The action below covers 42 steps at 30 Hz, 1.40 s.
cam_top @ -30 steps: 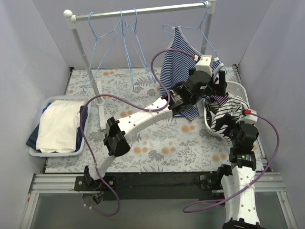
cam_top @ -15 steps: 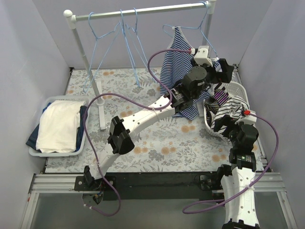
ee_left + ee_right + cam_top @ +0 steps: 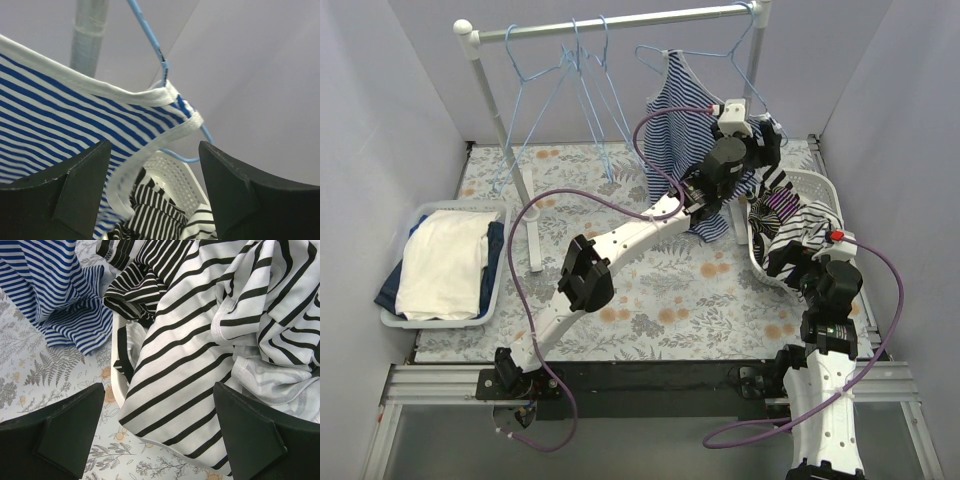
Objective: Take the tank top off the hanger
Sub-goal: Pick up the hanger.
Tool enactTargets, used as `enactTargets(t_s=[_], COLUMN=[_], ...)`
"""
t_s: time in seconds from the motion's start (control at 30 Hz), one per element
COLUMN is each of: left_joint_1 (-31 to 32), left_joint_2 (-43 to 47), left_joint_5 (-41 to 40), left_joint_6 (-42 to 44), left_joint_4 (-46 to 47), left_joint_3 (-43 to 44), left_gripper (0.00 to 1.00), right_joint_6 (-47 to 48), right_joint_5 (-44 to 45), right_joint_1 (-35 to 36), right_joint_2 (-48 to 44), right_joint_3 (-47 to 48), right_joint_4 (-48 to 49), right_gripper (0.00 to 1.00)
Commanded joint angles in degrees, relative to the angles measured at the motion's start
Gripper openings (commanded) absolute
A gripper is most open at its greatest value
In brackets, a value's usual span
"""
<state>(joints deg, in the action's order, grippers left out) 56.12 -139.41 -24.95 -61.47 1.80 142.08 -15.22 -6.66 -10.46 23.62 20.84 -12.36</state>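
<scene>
Jaws spread wide and empty, our right gripper (image 3: 159, 390) hangs over the white basket (image 3: 119, 340) of black-striped clothes (image 3: 200, 340) at the right edge of the table (image 3: 650, 300). Farther back, our left gripper (image 3: 155, 150) is raised to the blue-striped tank top (image 3: 55, 110), which hangs on the blue hanger (image 3: 148, 35) at the right end of the rail (image 3: 660, 17); its jaws stand apart with the shoulder strap (image 3: 145, 94) straight ahead in the gap, not pinched. We judge the left arm the nearer one, and the strap must slide outward off the hanger's tip.
</scene>
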Motion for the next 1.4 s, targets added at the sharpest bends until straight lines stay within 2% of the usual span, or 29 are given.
enactTargets(t_s=[0.0, 0.13, 0.33, 0.5, 0.63, 0.7, 0.73, 0.83, 0.87, 0.97, 1.17, 1.23, 1.37], left_joint_1=[-0.13, -0.13, -0.13, -0.13, -0.13, -0.13, -0.04, -0.13, -0.13, -0.13, -0.13, -0.13, -0.13], left_joint_2=[3.27, 4.06, 6.43, 8.54, 11.17, 14.60, 16.00, 22.76, 24.44, 31.47, 42.20, 44.31, 48.88], left_joint_5=[-2.30, -2.30, -2.47, -3.00, -3.18, -3.26, -3.35, -2.13, -1.51, -0.02, 0.86, 1.31, 0.96], left_joint_6=[2.50, 3.11, 4.17, 5.66, 5.93, 5.75, 5.84, 5.75, 5.58, 4.35, 1.97, 1.18, 0.83], left_joint_4=[0.83, 0.92, 0.22, -0.75, -4.51, -5.49, -6.36, -7.34, -7.60, -8.57, -11.65, -12.26, -12.88], left_joint_3=[1.27, 0.83, -1.98, -4.44, -6.98, -9.79, -13.20, -19.11, -22.86, -30.59, -41.70, -45.74, -50.49], left_gripper=[0.70, 0.60, 0.33, 0.00, 0.00, 0.00, 0.07, 0.47, 0.53, 0.78, 0.82, 0.83, 0.83], right_joint_6=[-0.24, -0.16, -1.99, -5.08, -6.66, -8.93, -9.64, -13.33, -14.21, -17.12, -17.21, -15.72, -5.46], right_joint_5=[-1.17, -0.99, -3.00, -4.68, -4.51, -4.77, -5.29, -6.87, -7.49, -7.76, -13.38, -14.08, -9.61], right_joint_1=[0.17, 0.18, 0.09, 0.09, 0.17, 0.17, 0.09, 0.09, 0.17, 0.09, 0.79, 2.54, 7.90], right_joint_2=[0.11, 0.46, 0.11, -0.50, 0.11, 0.55, 1.60, 4.67, 5.47, 8.02, 15.49, 17.24, 18.66], right_joint_3=[0.43, 0.34, -0.45, 0.16, 1.66, 0.96, 0.52, 0.87, 0.87, 1.22, 5.43, 7.79, 13.60], right_joint_4=[1.46, 1.55, 3.83, 5.94, 7.79, 11.73, 14.53, 20.87, 25.06, 31.23, 41.10, 40.06, 30.31], right_gripper=[0.99, 0.99, 0.99, 0.99, 0.99, 0.99, 0.99, 0.99, 0.99, 0.99, 0.99, 0.99, 0.99])
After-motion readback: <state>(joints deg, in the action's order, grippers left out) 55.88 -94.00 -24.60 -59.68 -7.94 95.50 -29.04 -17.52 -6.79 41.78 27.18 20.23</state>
